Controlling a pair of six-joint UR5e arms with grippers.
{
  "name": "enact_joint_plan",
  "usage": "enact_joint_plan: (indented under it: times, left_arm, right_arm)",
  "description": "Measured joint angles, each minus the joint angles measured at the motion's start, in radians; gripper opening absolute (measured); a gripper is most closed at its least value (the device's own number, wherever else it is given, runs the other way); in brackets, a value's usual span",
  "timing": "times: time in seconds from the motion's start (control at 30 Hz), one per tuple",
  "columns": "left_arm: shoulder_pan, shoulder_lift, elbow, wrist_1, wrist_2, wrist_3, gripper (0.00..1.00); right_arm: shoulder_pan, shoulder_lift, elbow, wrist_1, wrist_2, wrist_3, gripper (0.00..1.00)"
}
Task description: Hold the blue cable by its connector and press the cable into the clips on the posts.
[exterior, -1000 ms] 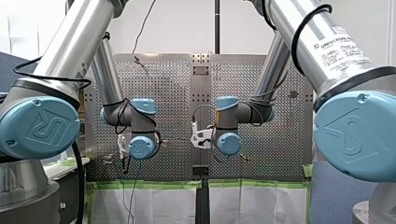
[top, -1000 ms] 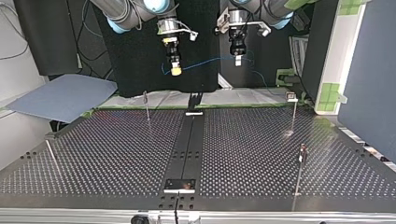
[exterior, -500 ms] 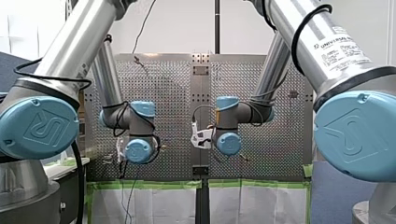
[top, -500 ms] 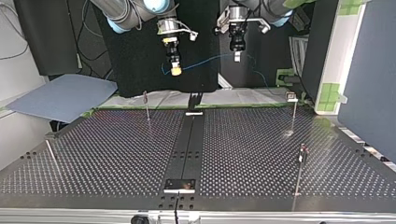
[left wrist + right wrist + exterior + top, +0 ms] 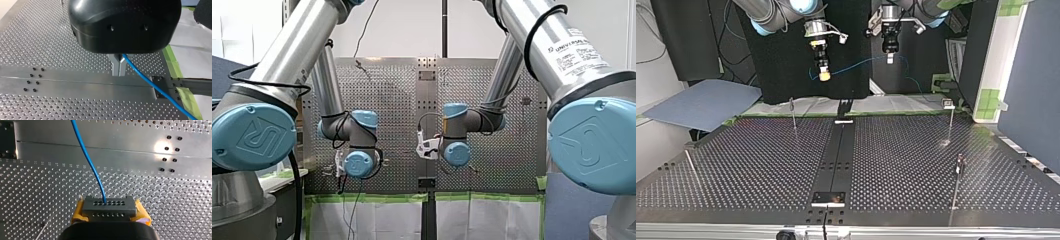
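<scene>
Front view: my left arm (image 5: 356, 161) and my right arm (image 5: 456, 151) both reach out towards the upright perforated board (image 5: 397, 100). Their blue wrist joints cover the jaws, so from here I cannot tell how either pair stands.

Top view: facing the arms, this one shows what the front view hides. My right arm's jaws, at the view's left, end in yellow pads (image 5: 824, 76). My left arm's jaws hang at the view's right, a little higher. The blue cable (image 5: 861, 62) runs between the two, rising slightly toward my left arm's jaws. Past them it droops away to the view's right. Both pairs of jaws hang in the air in front of the board, well apart from the thin posts (image 5: 793, 114) standing on it. The cable touches none of them.

Left wrist view: only here do the metal fingers (image 5: 115, 67) show plainly. They stand together under the black body with a bare slit between them. They are clamped on the cable, which comes out beside their root and slants away across the board.

Right wrist view: this alone shows the grey connector (image 5: 108, 206), a block with rows of small holes. My right arm's jaws are clamped on it, a yellow pad on each side. The cable leaves its front face and curves away ahead, in front of the board.
</scene>
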Motion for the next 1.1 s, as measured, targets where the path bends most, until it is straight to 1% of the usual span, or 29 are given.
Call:
enact_joint_plan:
  times: [0.2, 0.3, 0.4, 0.57, 0.67, 0.83, 0.93, 1.03, 1.1]
  left_arm:
    - [0.0, 0.0, 0.0, 0.0, 0.0, 0.0, 0.0]
    - [0.0, 0.0, 0.0, 0.0, 0.0, 0.0, 0.0]
    - [0.0, 0.0, 0.0, 0.0, 0.0, 0.0, 0.0]
    - [0.0, 0.0, 0.0, 0.0, 0.0, 0.0, 0.0]
    - [0.0, 0.0, 0.0, 0.0, 0.0, 0.0, 0.0]
    - [0.0, 0.0, 0.0, 0.0, 0.0, 0.0, 0.0]
    - [0.0, 0.0, 0.0, 0.0, 0.0, 0.0, 0.0]
    - [0.0, -0.002, 0.002, -0.002, 0.001, 0.002, 0.0]
    - [0.003, -0.002, 0.011, -0.011, 0.003, 0.011, 0.0]
  right_arm:
    - [0.001, 0.001, -0.001, 0.001, 0.001, 0.0, 0.0]
    - [0.012, 0.012, -0.012, 0.012, 0.012, 0.0, 0.0]
    - [0.032, 0.032, -0.032, 0.032, 0.032, 0.0, 0.0]
    - [0.077, 0.077, -0.066, 0.073, 0.077, 0.0, 0.0]
    - [0.103, 0.103, -0.072, 0.084, 0.103, 0.0, 0.0]
    - [0.15, 0.151, -0.073, 0.087, 0.151, 0.0, 0.0]
    - [0.163, 0.179, -0.074, 0.087, 0.179, 0.0, 0.0]
    - [0.167, 0.205, -0.074, 0.087, 0.205, 0.0, 0.0]
    - [0.166, 0.216, -0.071, 0.09, 0.22, 0.002, 0.0]
